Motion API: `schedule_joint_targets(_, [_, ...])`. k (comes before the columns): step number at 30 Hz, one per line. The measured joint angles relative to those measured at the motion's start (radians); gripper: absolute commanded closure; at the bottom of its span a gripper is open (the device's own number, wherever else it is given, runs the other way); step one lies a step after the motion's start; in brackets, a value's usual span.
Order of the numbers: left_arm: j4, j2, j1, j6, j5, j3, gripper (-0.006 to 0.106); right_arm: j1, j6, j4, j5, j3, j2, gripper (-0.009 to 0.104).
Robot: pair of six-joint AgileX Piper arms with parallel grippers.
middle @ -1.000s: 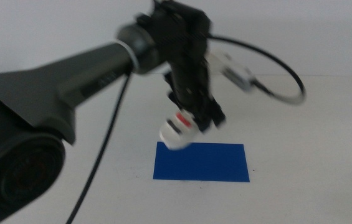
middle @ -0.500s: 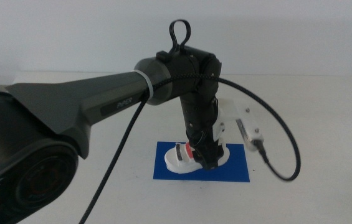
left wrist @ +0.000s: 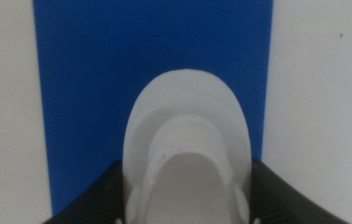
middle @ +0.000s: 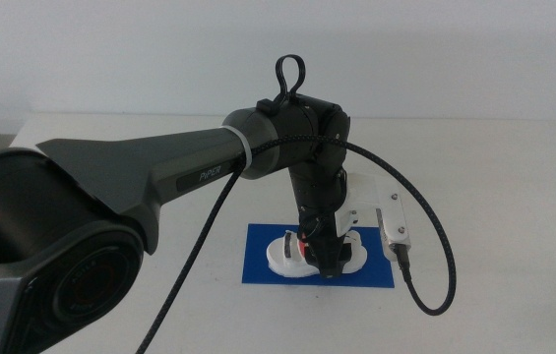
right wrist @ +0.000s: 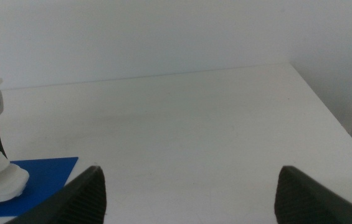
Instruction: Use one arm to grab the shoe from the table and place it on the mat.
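The white shoe (middle: pixel 292 254) with a red strap rests on the dark-blue mat (middle: pixel 263 261) near the middle of the white table (middle: pixel 494 177). My left gripper (middle: pixel 325 258) points straight down and is shut on the shoe's sides. In the left wrist view the shoe's heel (left wrist: pixel 187 130) lies over the mat (left wrist: pixel 95 87), with a dark jaw on each side of it, and my left gripper (left wrist: pixel 187 208) holds it. My right gripper (right wrist: pixel 191 174) is open and empty above bare table off to the right. It sees the shoe (right wrist: pixel 1 182) and a corner of the mat (right wrist: pixel 45 167).
The left arm's white box (middle: pixel 393 224) and looping black cable (middle: pixel 445 256) hang just right of the mat. The table's far edge meets a plain wall. The right arm is out of the middle view.
The left arm has brought the shoe down from above the mat's back-left edge onto the mat and has shifted slightly right. It is now steady.
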Motion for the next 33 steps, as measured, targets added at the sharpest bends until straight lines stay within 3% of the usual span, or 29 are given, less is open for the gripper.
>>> schedule_joint_targets(6, [-0.003, 0.009, 0.000, 0.021, -0.027, 0.002, 0.094, 0.000, 0.000, 0.000, 0.000, 0.000, 0.000, 0.016])
schedule_joint_targets(10, [-0.009, 0.019, 0.000, 0.026, -0.042, 0.003, 0.080, 0.000, 0.000, 0.000, 0.000, 0.000, 0.000, 0.016])
schedule_joint_targets(14, [-0.017, 0.020, 0.000, 0.026, -0.044, 0.003, 0.051, 0.000, 0.000, 0.000, 0.000, 0.000, 0.000, 0.016])
schedule_joint_targets(15, [-0.017, 0.020, 0.000, 0.026, -0.044, 0.003, 0.035, 0.000, 0.000, 0.000, 0.000, 0.000, 0.000, 0.016])
schedule_joint_targets(16, [-0.017, 0.020, 0.000, 0.026, -0.044, 0.003, 0.026, 0.000, 0.000, 0.000, 0.000, 0.000, 0.000, 0.016])
schedule_joint_targets(19, [-0.012, 0.020, 0.000, 0.026, -0.045, 0.003, 0.006, 0.000, 0.000, 0.000, 0.000, 0.000, 0.000, 0.016])
schedule_joint_targets(25, [0.000, 0.022, 0.000, 0.030, 0.106, -0.056, 0.007, 0.000, 0.000, 0.000, 0.000, 0.000, 0.000, 0.016])
schedule_joint_targets(30, [0.008, -0.084, 0.023, -0.221, 0.146, -0.091, 0.007, 0.000, 0.000, 0.000, 0.000, 0.000, 0.000, 0.016])
schedule_joint_targets(33, [-0.071, -0.239, 0.106, -0.346, 0.146, -0.024, 0.007, 0.000, 0.000, 0.000, 0.000, 0.000, 0.000, 0.016])
